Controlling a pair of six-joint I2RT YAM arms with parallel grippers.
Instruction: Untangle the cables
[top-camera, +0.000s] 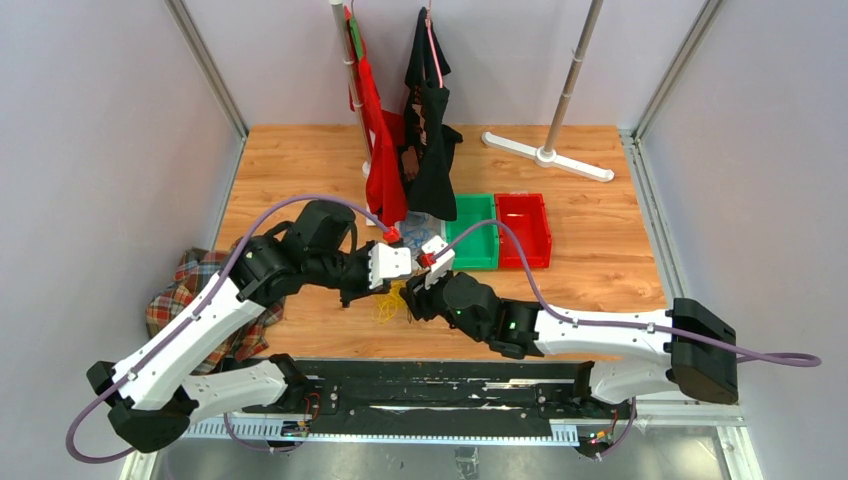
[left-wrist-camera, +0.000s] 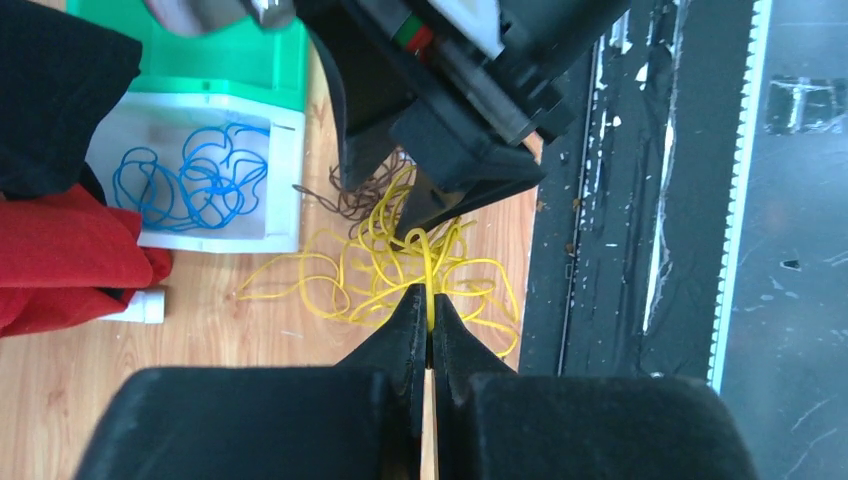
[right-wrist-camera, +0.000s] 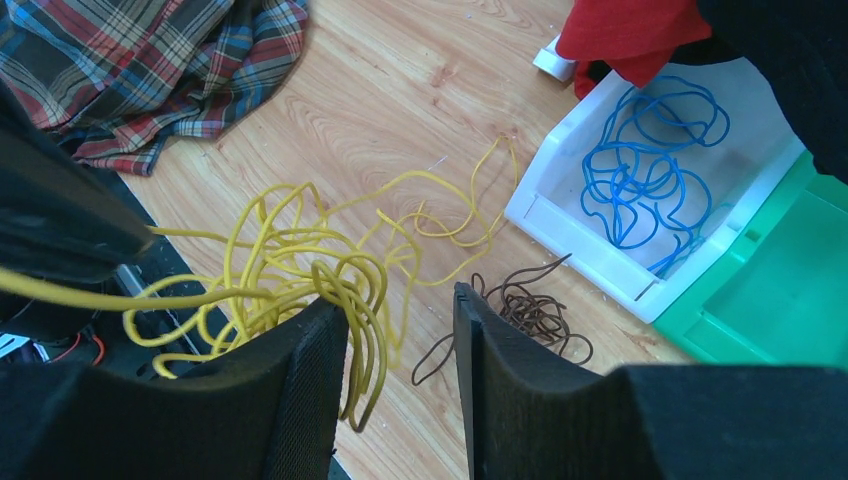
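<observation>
Near the front edge of the wooden table, just behind the black strip, the yellow cable lies in a loose tangle, hemmed in between both arms. Bare wood lies open to the right and further back; a plaid cloth sits at the left edge. The left gripper is pinched tight on one yellow strand. The right gripper stands partly open, yellow loops draped against one finger, nothing clamped. The brown cable lies just beside its other finger. A white tray holds the blue cable, just beside a green bin, with a red bin next along.
</observation>
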